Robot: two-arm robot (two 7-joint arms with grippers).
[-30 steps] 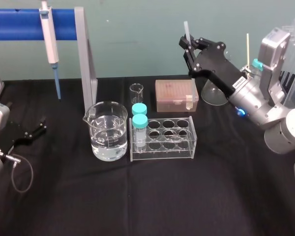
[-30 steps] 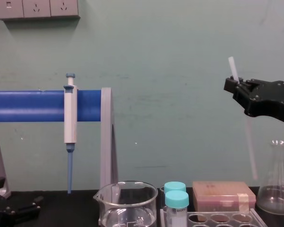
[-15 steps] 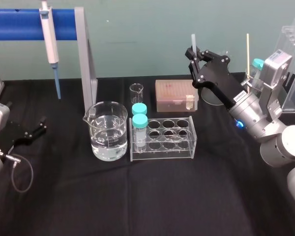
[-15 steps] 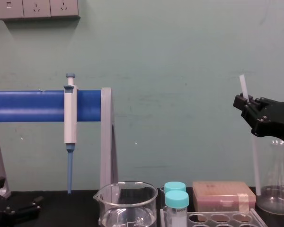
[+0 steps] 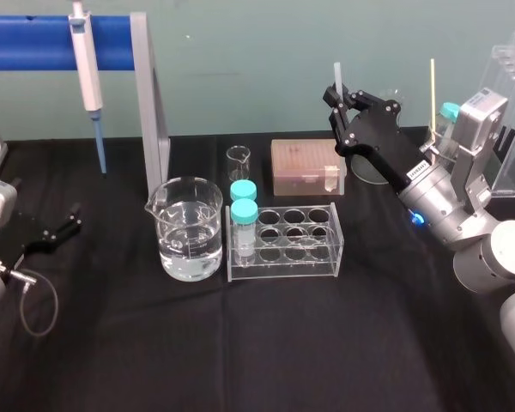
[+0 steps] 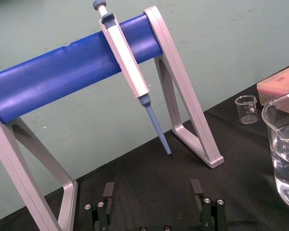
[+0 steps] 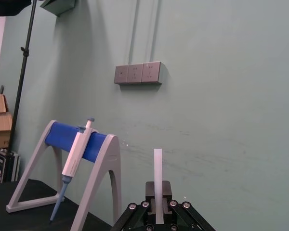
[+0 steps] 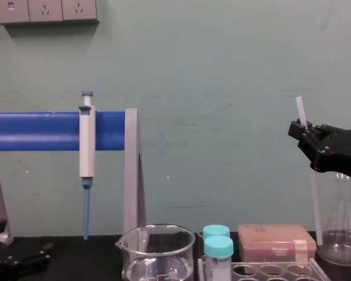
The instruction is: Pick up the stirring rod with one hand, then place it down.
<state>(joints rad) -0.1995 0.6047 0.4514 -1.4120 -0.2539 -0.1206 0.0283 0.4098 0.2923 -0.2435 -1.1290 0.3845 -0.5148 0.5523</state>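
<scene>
Chest view: right gripper [image 8: 301, 130] clamps the stirring rod [image 8: 300, 110] upright, bare wall above it and a flask [image 8: 341, 237] just below. Its white label [image 5: 418, 169] is unreadable. Left gripper [image 6: 152, 191] rests parked, fingers apart.

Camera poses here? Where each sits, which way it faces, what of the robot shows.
Head: high, looking down on the black table; left gripper parked left, right gripper holding the stirring rod.
Chest: low, facing the wall across the table; right gripper at right edge.
Left wrist: near the table, facing the pipette; own open fingers.
Right wrist: raised, facing the wall; own fingers clamp the stirring rod.
Shared: all four show the pipette.
</scene>
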